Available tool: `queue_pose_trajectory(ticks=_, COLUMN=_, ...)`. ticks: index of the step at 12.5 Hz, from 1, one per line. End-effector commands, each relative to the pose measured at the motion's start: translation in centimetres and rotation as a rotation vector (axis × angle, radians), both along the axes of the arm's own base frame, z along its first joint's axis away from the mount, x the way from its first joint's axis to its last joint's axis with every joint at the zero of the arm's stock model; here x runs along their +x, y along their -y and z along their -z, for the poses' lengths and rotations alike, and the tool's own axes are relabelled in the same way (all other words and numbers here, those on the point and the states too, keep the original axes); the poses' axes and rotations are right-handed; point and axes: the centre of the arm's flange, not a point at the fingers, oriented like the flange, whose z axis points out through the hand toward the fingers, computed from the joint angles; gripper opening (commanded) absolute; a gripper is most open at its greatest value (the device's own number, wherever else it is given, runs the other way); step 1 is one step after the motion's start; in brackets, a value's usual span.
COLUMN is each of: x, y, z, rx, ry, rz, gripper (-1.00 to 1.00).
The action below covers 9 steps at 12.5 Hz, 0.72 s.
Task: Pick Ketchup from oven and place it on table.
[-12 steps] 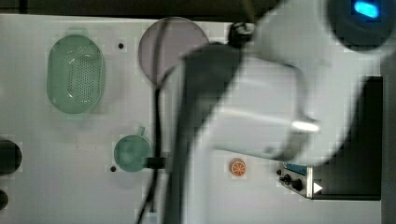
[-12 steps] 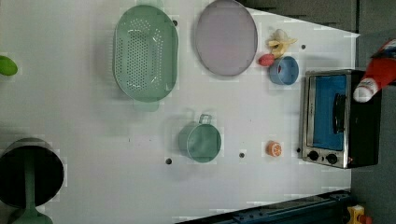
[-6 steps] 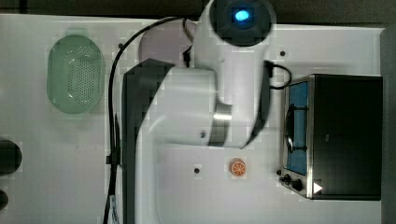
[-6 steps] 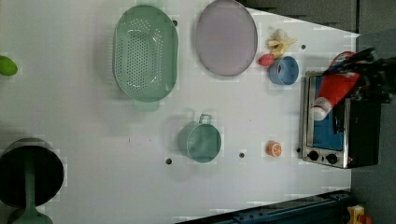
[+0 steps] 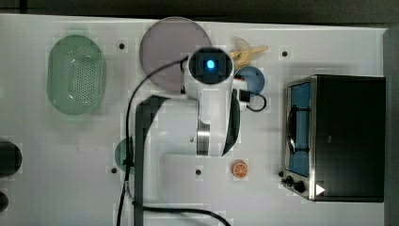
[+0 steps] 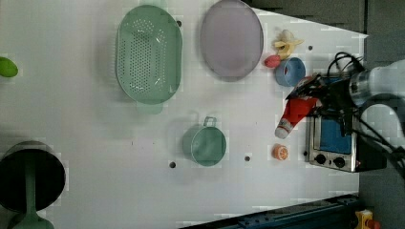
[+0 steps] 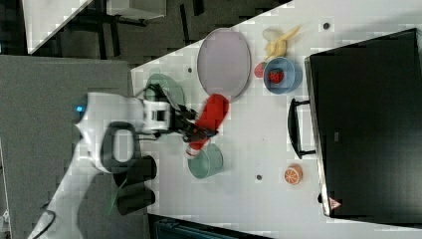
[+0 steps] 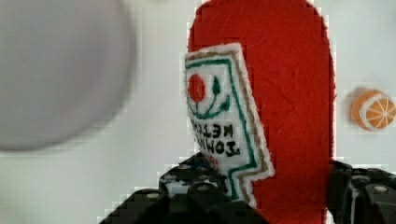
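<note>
In the left view the hand (image 6: 319,101) grips the Ketchup (image 6: 294,113), carried in the air at 9 o'clock from the oven (image 6: 334,143), white cap tilted toward the table (image 6: 95,143). The top view has the white arm (image 5: 209,108) covering the bottle. The right view shows the arm reaching level, the bottle held at 12 o'clock from a green cup (image 7: 205,162). The wrist view shows black fingers (image 8: 359,191) flanking the bottle's label, plus an orange slice (image 8: 372,109).

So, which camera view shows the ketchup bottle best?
The right view: nearly the whole Ketchup, red body to white cap, held by the gripper. The left view has it partly behind the fingers; the wrist view gives a close-up of its label.
</note>
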Motion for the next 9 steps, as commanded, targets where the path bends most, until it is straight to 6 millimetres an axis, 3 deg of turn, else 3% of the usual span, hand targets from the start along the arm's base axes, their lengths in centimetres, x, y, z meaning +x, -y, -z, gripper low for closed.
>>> queue_pose_trajectory(ticks=1, x=-1.1, y=1.0, z=2.5, rx=0.001, ry=0.005, rz=0.031, gripper=0.27)
queue_pose_trajectory(ticks=6, x=-1.8, y=2.0, z=10.8, rx=-0.044, ry=-0.005, rz=0.043, gripper=0.27)
queue_pose_trajectory(ticks=7, x=-2.0, y=2.0, z=12.0, rx=-0.051, ry=-0.02, rz=0.042, gripper=0.34)
queue_pose_trajectory(ticks=9, x=-2.2, y=2.1, z=13.5, rx=-0.06, ry=-0.014, rz=0.04, gripper=0.75)
